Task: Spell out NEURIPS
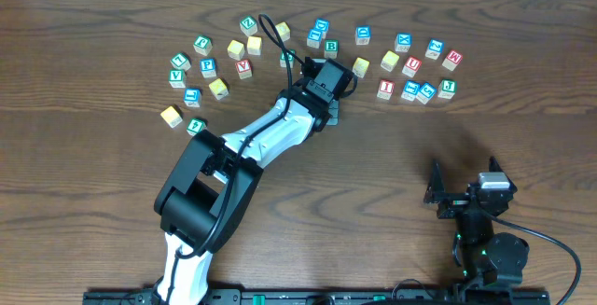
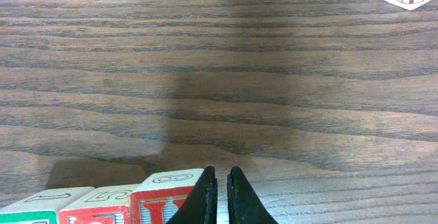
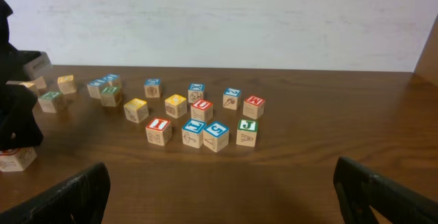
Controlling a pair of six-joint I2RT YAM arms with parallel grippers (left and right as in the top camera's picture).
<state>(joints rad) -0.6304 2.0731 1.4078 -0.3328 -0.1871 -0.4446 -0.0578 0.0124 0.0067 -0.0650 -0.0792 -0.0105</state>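
Toward the far-left corner of the counter (image 2: 287, 80) lies a loose group of blocks (image 1: 207, 66). Their letters are mostly too small to be sure of, so a wrong pick is a real risk there.

Near the middle of the far edge, the left claw (image 2: 222, 195) hangs low with its tips pressed almost together and nothing between them. Just to its left in the wrist view stands a short row of blocks (image 2: 159, 198), side by side, the nearest one right beside the tip. I cannot read which letters they show. Any sideways drift of that claw would likely shove the end block and skew the row. The overhead view would not reveal it, because the arm covers the spot. Going for another block without first spreading the tips would knock it away instead of gripping it.

Toward the far-right corner sits a second group, with what look like the U (image 3: 201, 109) and I (image 3: 159, 129). They are packed close, so a grab may drag a neighbour along.

By the near-right corner, the right claw (image 3: 222, 203) is spread wide and empty, well apart from every block.
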